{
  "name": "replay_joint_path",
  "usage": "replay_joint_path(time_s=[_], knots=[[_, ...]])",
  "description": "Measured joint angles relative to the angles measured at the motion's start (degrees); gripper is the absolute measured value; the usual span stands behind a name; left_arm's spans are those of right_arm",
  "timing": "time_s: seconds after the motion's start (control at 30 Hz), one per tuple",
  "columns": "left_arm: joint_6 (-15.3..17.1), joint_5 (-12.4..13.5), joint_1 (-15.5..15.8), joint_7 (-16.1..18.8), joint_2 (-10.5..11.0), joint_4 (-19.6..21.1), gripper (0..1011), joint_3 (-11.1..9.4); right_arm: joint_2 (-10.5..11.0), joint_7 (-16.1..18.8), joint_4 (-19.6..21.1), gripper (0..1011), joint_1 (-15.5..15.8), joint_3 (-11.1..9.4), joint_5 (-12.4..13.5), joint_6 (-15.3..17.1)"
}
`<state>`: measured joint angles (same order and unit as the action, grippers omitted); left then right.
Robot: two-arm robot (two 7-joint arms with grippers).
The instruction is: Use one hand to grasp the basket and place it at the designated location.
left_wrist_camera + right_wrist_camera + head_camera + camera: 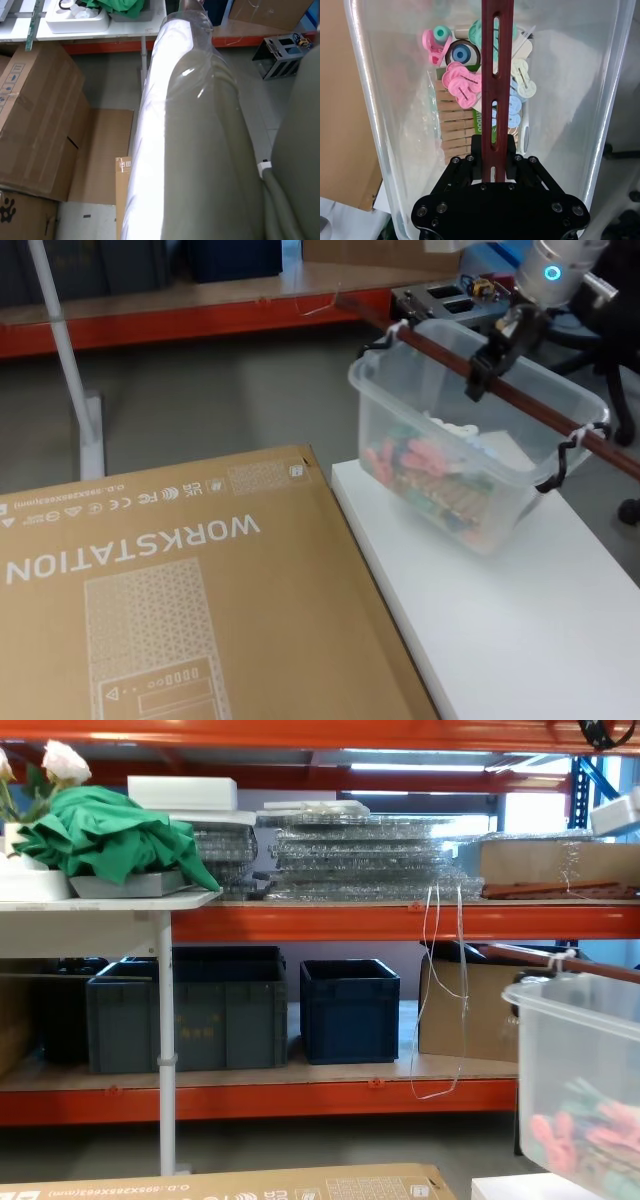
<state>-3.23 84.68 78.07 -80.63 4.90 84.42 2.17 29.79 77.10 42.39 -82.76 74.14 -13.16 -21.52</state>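
The basket (450, 470) is a clear plastic tub hanging tilted over the far end of the white table (520, 640). Colourful pegs (425, 465) lie heaped in its lower side. My right gripper (492, 358) is shut on the reddish-brown bar handle (540, 410) near its middle. In the right wrist view the black fingers (476, 152) clamp the slotted handle (495, 75), with pink, blue and wooden pegs (460, 85) below it inside the basket (570, 100). The chest view has the basket (580, 1060) at its right edge. My left arm (190, 150), wrapped in clear plastic, stays parked.
A large brown cardboard box (150, 590) printed WORKSTATION lies left of the table, close beside it. A white pole (70, 360) stands at the far left, and a metal rack (440, 300) sits behind the basket. Dark blue crates (348, 1010) stand on the low orange shelf.
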Motion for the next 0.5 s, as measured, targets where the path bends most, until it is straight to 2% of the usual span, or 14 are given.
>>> replay_joint_path(time_s=[0.2,0.5], knots=[[0.0,0.0,0.0,0.0,0.0,0.0,0,0.0,-0.2,0.7,-3.3,240,0.4,-0.6,-0.5,0.9],[0.0,0.0,0.0,0.0,0.0,0.0,0,0.0,0.3,1.0,-5.1,240,1.2,-1.5,-1.2,3.6]])
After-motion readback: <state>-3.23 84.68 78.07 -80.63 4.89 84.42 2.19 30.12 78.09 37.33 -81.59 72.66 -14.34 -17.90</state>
